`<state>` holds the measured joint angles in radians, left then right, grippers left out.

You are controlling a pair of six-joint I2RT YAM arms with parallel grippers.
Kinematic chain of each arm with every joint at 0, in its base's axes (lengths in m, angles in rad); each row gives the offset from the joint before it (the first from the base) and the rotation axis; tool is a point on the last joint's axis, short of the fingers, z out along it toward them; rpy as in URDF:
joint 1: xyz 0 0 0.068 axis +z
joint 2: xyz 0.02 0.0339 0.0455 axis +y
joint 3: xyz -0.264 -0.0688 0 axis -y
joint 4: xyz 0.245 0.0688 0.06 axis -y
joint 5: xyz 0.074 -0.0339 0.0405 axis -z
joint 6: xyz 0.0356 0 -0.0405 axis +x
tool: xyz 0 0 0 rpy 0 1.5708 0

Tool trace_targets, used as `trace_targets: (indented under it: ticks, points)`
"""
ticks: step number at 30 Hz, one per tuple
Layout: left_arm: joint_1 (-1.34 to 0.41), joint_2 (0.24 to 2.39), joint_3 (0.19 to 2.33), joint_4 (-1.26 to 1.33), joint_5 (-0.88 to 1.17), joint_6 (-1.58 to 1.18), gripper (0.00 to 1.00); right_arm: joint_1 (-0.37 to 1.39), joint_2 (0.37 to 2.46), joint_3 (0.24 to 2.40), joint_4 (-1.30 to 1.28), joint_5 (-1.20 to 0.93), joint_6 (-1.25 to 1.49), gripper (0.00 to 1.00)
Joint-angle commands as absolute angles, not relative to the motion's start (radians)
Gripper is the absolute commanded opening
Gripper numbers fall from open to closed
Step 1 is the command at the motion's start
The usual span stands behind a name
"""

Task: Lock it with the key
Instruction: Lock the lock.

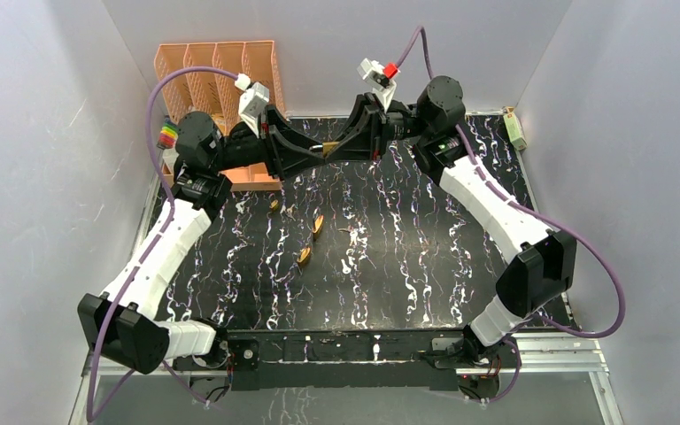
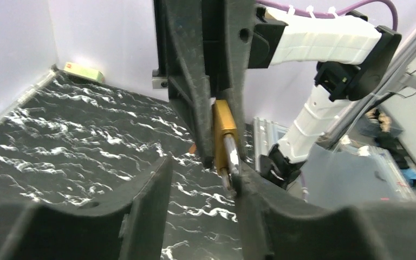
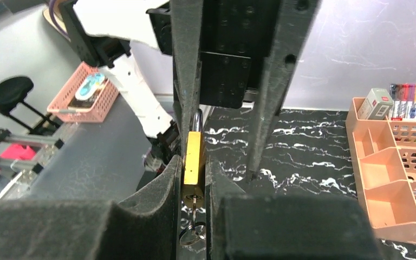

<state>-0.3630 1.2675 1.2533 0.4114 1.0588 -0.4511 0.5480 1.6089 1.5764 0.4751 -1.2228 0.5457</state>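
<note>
The key point(image 3: 193, 206) is sitting in the bottom of the brass padlock point(image 3: 194, 160), which we are holding in the air above the far part of the marbled table point(image 1: 390, 266). Our right gripper point(image 3: 193, 179) is clamping the padlock body. Beyond it, our left gripper point(image 2: 201, 168) is standing released, one finger just beside the shackle point(image 3: 196, 120).

No legible text or labels

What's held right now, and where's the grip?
Right gripper clamps the padlock by its brass body. Left gripper grips nothing; its jaws stand open by the shackle.
</note>
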Motion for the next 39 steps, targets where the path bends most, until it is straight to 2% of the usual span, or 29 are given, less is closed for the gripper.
trace_targets:
  ticks: [1, 3, 4, 5, 15, 22, 27, 33, 35, 37, 39]
  points:
    - [-0.454, 1.279, 1.314, 0.393, 1.171, -0.47, 0.52, 0.648, 1.613, 1.561, 0.529, -1.091, 0.482, 0.0]
    - [-0.45, 1.27, 1.313, 0.391, 1.161, -0.468, 0.64, 0.646, 1.61, 1.558, 0.529, -1.091, 0.483, 0.0]
    - [-0.448, 1.267, 1.313, 0.391, 1.157, -0.465, 0.74, 0.643, 1.609, 1.557, 0.529, -1.091, 0.482, 0.0]
    - [-0.446, 1.264, 1.314, 0.39, 1.155, -0.464, 0.74, 0.641, 1.609, 1.556, 0.529, -1.092, 0.482, 0.0]
    - [-0.369, 1.237, 1.331, 0.379, 1.242, -0.486, 0.74, 0.619, 1.6, 1.541, 0.545, -1.1, 0.493, 0.0]
    - [-0.327, 1.229, 1.344, 0.298, 1.399, -0.485, 0.64, 0.593, 1.598, 1.529, 0.579, -1.099, 0.518, 0.0]
    - [-0.326, 1.214, 1.327, 0.291, 1.518, -0.522, 0.72, 0.57, 1.597, 1.511, 0.645, -1.085, 0.562, 0.0]
    - [-0.327, 1.193, 1.259, 0.43, 1.638, -0.67, 0.76, 0.539, 1.598, 1.504, 0.701, -1.056, 0.606, 0.0]
    - [-0.325, 1.188, 1.232, 0.489, 1.639, -0.713, 0.74, 0.53, 1.597, 1.507, 0.714, -1.048, 0.616, 0.0]
    - [-0.312, 1.184, 1.221, 0.544, 1.606, -0.744, 0.68, 0.526, 1.6, 1.519, 0.704, -1.05, 0.617, 0.0]
    - [-0.285, 1.184, 1.233, 0.516, 1.54, -0.7, 0.65, 0.526, 1.601, 1.524, 0.698, -1.053, 0.617, 0.0]
